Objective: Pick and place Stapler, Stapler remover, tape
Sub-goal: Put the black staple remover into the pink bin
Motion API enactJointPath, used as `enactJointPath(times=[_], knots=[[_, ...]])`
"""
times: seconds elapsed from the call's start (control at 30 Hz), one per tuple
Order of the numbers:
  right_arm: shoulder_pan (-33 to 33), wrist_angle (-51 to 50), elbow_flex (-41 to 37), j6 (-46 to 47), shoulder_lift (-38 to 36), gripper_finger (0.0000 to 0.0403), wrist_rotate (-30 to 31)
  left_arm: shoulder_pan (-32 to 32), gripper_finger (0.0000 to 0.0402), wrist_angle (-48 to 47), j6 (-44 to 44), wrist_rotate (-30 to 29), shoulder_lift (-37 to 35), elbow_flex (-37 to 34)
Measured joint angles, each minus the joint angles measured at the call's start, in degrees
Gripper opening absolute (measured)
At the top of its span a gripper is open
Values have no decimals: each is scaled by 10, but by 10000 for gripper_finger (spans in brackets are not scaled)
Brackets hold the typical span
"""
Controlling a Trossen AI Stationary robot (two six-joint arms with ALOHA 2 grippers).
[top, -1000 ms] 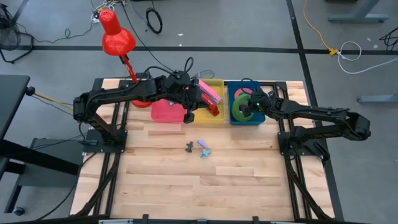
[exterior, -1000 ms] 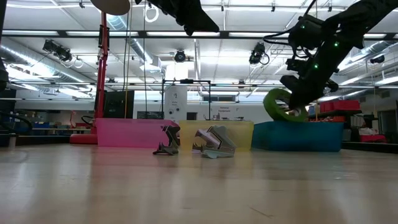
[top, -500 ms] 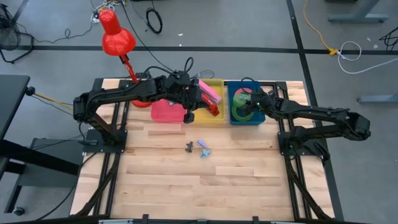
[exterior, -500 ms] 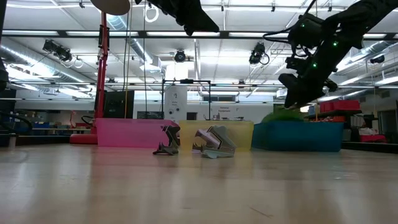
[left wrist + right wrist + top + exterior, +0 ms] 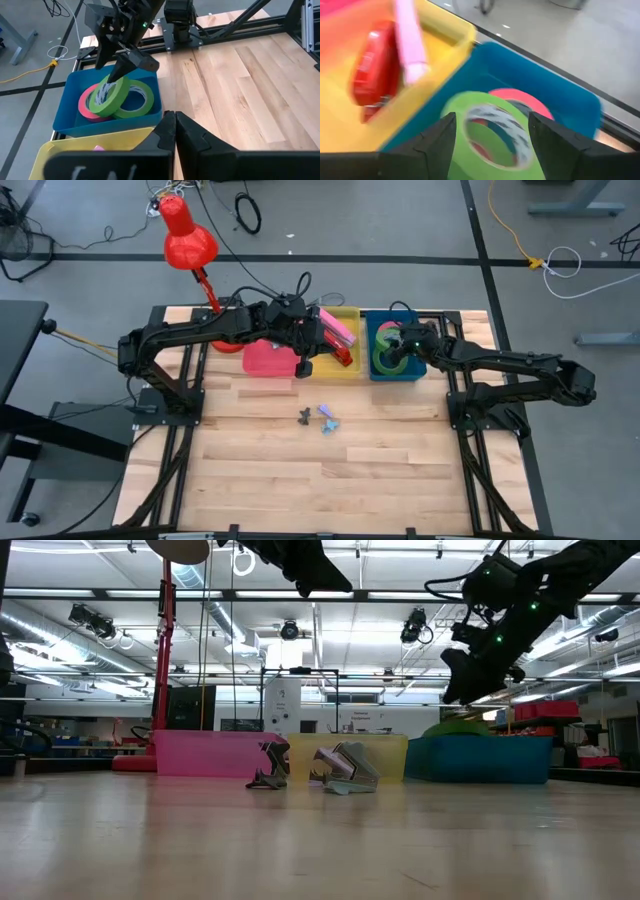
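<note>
Change: right gripper (image 5: pixel 398 348) now spread wide over the blue bin (image 5: pixel 378 372); green tape (image 5: pixel 111 93), a second ago carried in its fingers above the bin, now released and leaning on the other rolls inside.
Meaning: tape likely done, judging by three rings in the bin; removers not yet binned.
Removers: three staple removers (image 5: pixel 318 417) on bare wood toward the front, just beside each other, well short of the bins.
Pink bin: (image 5: pixel 262 362) left of the row, a small greyish thing visible inside.
Yellow bin: (image 5: pixel 352 315) middle of the row; red stapler (image 5: pixel 372 65) and pink stapler (image 5: pixel 410 42) lying inside.
Blue bin contents: red-pink tape (image 5: pixel 85 107) flat at the bottom, second green tape (image 5: pixel 135 100) beside it, dropped ring tilted across both.
Left gripper: (image 5: pixel 302 366) pressed together, holding nothing, hanging between pink and yellow bins.
Obstacles: left arm across the pink and yellow bins; red lamp (image 5: pixel 187 238) at the far left corner, clear of the work.
</note>
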Motion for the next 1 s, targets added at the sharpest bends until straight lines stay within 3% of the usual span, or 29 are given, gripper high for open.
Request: enactJointPath(times=[0.27, 0.57, 1.0], knots=[[0, 59, 0, -51, 0, 240, -109, -4, 14, -48, 34, 0, 0, 0], [5, 80, 0, -68, 0, 240, -144, -44, 21, -78, 47, -1, 0, 0], [43, 80, 0, -84, 0, 240, -145, -100, 141, -105, 33, -51, 2, -60]])
